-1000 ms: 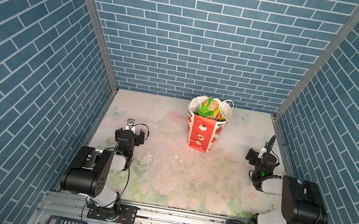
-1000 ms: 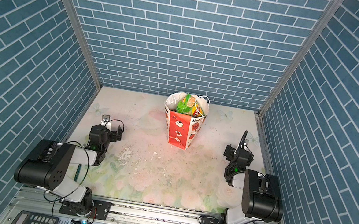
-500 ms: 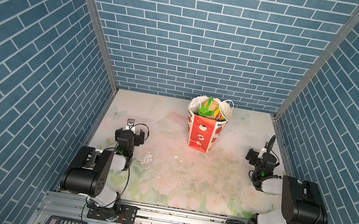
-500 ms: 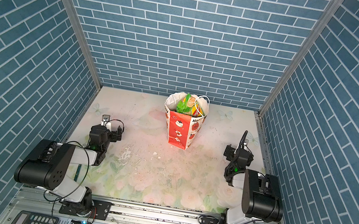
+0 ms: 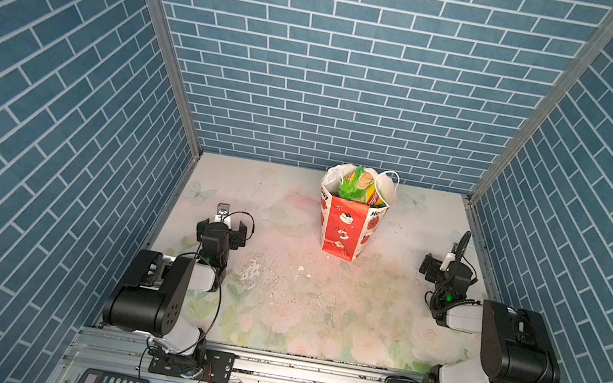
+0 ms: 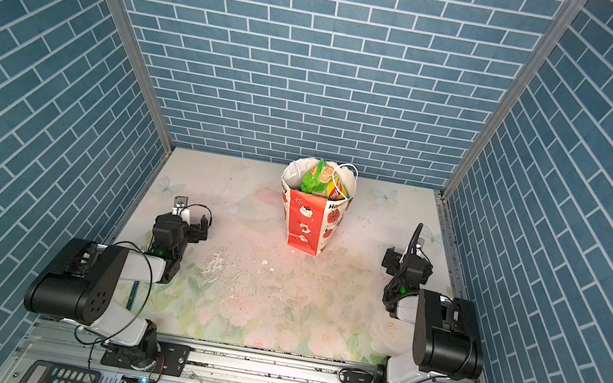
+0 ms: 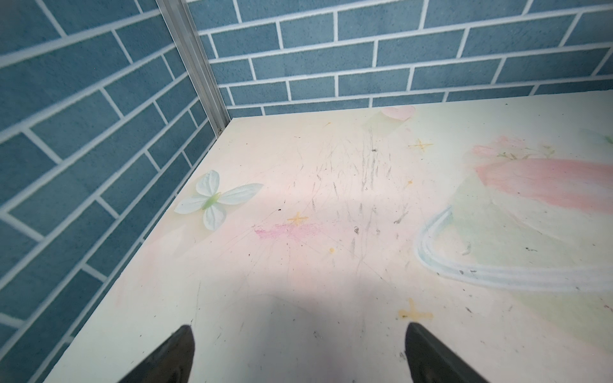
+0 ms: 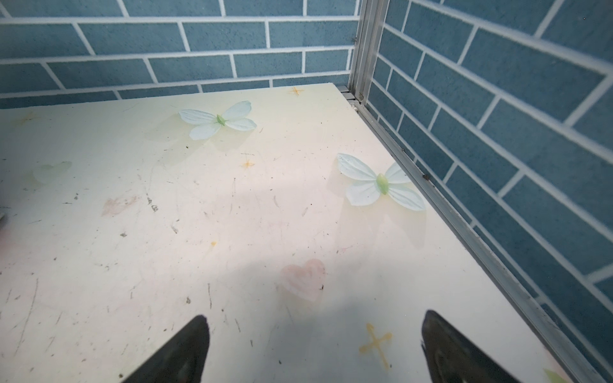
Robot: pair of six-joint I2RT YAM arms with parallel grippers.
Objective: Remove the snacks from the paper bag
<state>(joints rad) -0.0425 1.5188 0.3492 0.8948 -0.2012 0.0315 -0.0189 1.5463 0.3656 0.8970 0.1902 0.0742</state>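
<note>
As the snacks (image 5: 359, 188) filled the open top of the upright paper bag (image 5: 345, 228) on the bench (image 5: 278, 301), the left end effector (image 7: 298, 331) and right end effector (image 8: 315, 318), both wide, empty and well apart from it, were best brought in from above.

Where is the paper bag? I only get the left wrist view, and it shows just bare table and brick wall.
Observer: The paper bag stands upright at the far middle of the table, seen in both top views.
Operator: Anything taken out yet?
Observer: No. The snacks poke out of its open top, and none lie on the table.
Operator: And the right arm?
Observer: The right end effector is open and holds nothing, well off to the bag's right.
</note>
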